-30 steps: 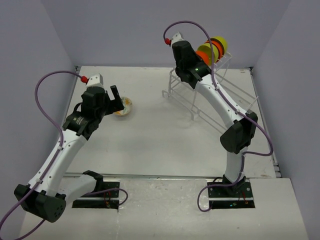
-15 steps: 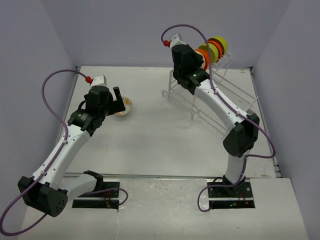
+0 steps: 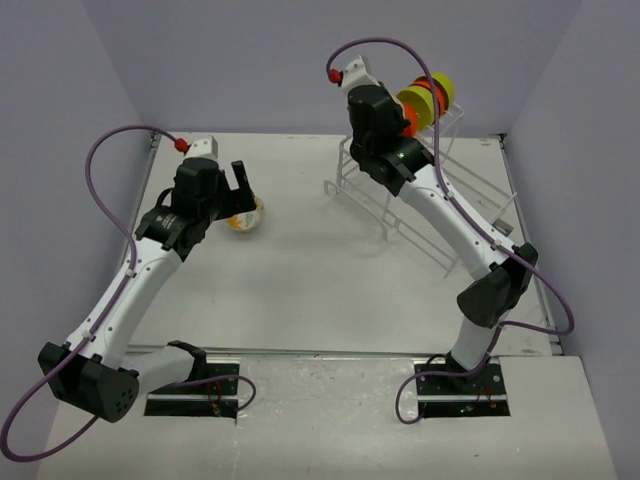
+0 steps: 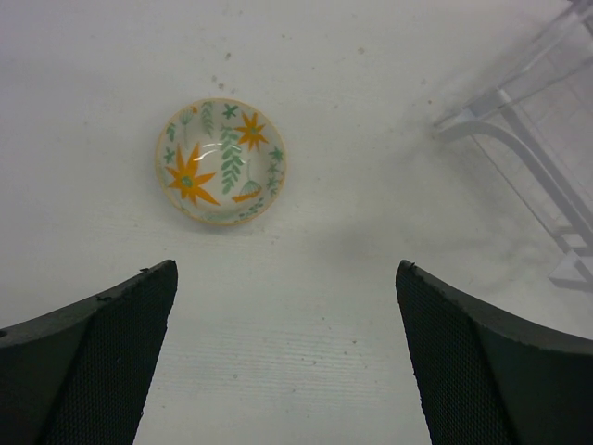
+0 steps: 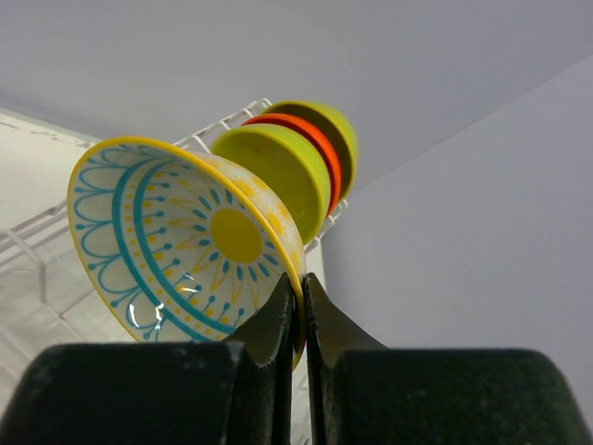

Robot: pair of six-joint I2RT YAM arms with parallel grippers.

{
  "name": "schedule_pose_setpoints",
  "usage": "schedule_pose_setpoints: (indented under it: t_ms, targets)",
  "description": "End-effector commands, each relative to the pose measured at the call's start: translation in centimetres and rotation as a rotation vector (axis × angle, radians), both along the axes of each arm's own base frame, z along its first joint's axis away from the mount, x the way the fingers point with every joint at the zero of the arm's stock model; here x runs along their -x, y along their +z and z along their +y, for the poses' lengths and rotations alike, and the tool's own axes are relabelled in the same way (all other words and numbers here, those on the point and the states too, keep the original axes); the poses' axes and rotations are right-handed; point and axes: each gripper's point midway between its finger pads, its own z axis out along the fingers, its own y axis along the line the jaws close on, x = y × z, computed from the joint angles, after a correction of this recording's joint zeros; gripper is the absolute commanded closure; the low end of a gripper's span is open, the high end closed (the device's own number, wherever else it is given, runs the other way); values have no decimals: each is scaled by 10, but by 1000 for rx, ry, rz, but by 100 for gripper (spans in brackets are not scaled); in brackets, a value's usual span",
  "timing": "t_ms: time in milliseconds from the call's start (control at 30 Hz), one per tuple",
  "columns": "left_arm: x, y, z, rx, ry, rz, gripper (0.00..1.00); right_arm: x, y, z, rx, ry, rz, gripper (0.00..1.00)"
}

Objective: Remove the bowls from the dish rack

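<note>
Right wrist view: my right gripper point(image 5: 299, 301) clamped on rim of glossy cream bowl with blue pattern and yellow centre point(image 5: 185, 236), tilted by white wire dish rack point(image 5: 37, 243) (cannot tell if clear of wires). Behind, racked on edge: orange bowl, lime-green bowl point(image 5: 273, 176), orange-red bowl point(image 5: 315, 139), yellow-green bowl point(image 5: 343, 148). Left gripper point(image 4: 283, 362) spread wide, empty, near flower-painted cream bowl point(image 4: 220, 160) upright on white counter point(image 4: 371, 74). My read: one unloaded, one in hand, four to go.
</note>
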Motion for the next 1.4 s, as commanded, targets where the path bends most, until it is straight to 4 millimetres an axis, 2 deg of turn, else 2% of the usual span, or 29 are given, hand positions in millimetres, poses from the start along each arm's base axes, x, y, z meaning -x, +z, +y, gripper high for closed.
schedule_pose_setpoints:
  t_ms: [0, 100, 167, 233, 267, 367, 400, 433, 467, 500, 533, 567, 667, 733, 800, 900, 933, 967, 1033, 1067, 1100, 1133, 1167, 1233, 1267, 1300, 1367]
  targets:
    - [-9, 32, -25, 69, -122, -75, 0, 22, 36, 9, -230, 68, -71, 100]
    - [-6, 62, -82, 224, -418, -147, 0, 35, 21, 34, -373, 166, 31, 100]
    - [-11, 78, -105, 269, -520, -194, 0, 40, 14, 49, -478, 208, 51, 100]
    - [-7, 94, -126, 282, -591, -246, 0, 48, 3, 60, -578, 231, 94, 100]
    - [-7, 102, -131, 273, -593, -274, 0, 52, -2, 69, -617, 269, 124, 100]
    - [-12, 112, -139, 225, -566, -311, 0, 65, -11, 84, -725, 334, 179, 100]
    - [-18, 111, -135, 204, -521, -316, 0, 71, -14, 95, -757, 385, 219, 100]
    - [-20, 104, -136, 181, -509, -293, 0, 78, -15, 97, -790, 405, 232, 100]
    - [-23, 107, -134, 168, -489, -295, 1, 81, -16, 99, -807, 418, 244, 100]
    - [-25, 100, -131, 136, -457, -270, 4, 84, -23, 103, -823, 434, 262, 100]
    - [-30, 98, -129, 117, -437, -263, 8, 90, -17, 101, -837, 448, 254, 100]
    - [-31, 94, -127, 101, -423, -250, 16, 92, -18, 102, -846, 456, 257, 100]
    - [-37, 76, -123, 62, -383, -205, 22, 100, -17, 111, -884, 507, 289, 100]
    - [-40, 67, -128, 64, -395, -178, 29, 106, -19, 119, -911, 547, 322, 100]
    - [-40, 62, -136, 80, -422, -162, 31, 110, -20, 128, -947, 578, 341, 100]
    - [-43, 59, -138, 83, -421, -151, 56, 110, -26, 136, -967, 595, 370, 100]
    - [-45, 61, -137, 84, -413, -156, 82, 108, -28, 135, -964, 586, 368, 100]
    - [-46, 60, -134, 78, -385, -149, 97, 106, -31, 135, -961, 575, 370, 100]
    - [-48, 60, -128, 70, -353, -151, 100, 104, -33, 134, -953, 562, 367, 100]
    - [-50, 58, -119, 55, -297, -148, 100, 103, -34, 133, -949, 556, 366, 94]
    - [-51, 57, -114, 46, -264, -143, 100, 102, -35, 132, -945, 549, 362, 71]
    - [-55, 53, -101, 21, -196, -138, 100, 100, -35, 128, -935, 527, 346, 8]
    - [-58, 45, -87, 24, -135, -109, 100, 98, -38, 122, -921, 502, 338, 1]
    - [-62, 21, -68, 43, -86, -46, 100, 96, -35, 104, -899, 441, 291, 1]
    - [-72, 11, -38, 78, -9, -21, 100, 95, -42, 96, -889, 419, 294, 1]
    - [-72, -12, -23, 91, 19, 29, 100, 100, -34, 86, -898, 419, 272, 1]
    - [-81, -31, 7, 151, 73, 62, 100, 102, -40, 74, -900, 404, 266, 1]
